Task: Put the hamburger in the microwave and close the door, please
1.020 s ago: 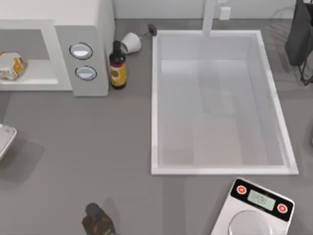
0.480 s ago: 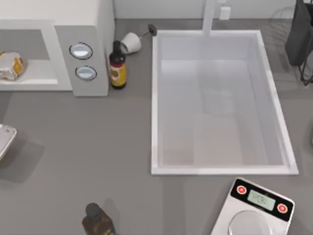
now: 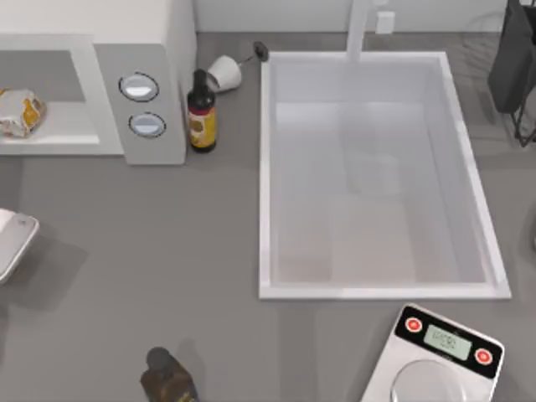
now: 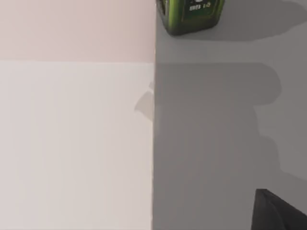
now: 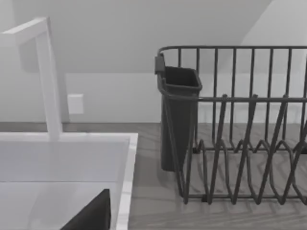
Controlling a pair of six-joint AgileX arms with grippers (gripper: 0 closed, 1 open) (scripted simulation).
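The white microwave (image 3: 155,75) stands at the table's far left with its cavity open. Inside, on the cavity floor, lies the hamburger (image 3: 18,113) in white paper with orange patches. A rounded grey-silver corner of the door (image 3: 12,243) juts in from the left edge, apart from the microwave's front, and casts a shadow on the table. A dark part of my left gripper (image 4: 280,213) shows in the left wrist view beside a flat white surface (image 4: 72,143). A dark part of my right gripper (image 5: 91,218) shows above the sink's corner.
A deep white sink (image 3: 377,291) with a tap (image 3: 358,29) takes the middle and right. A brown bottle (image 3: 201,113) and a tipped white cup (image 3: 224,74) stand by the microwave. Another dark bottle (image 3: 167,381), a silver scale (image 3: 440,356) and a black dish rack (image 5: 249,143) are nearby.
The door's corner has shifted a little to the right and lower in the top view, and its shadow has moved with it. Nothing else has moved.
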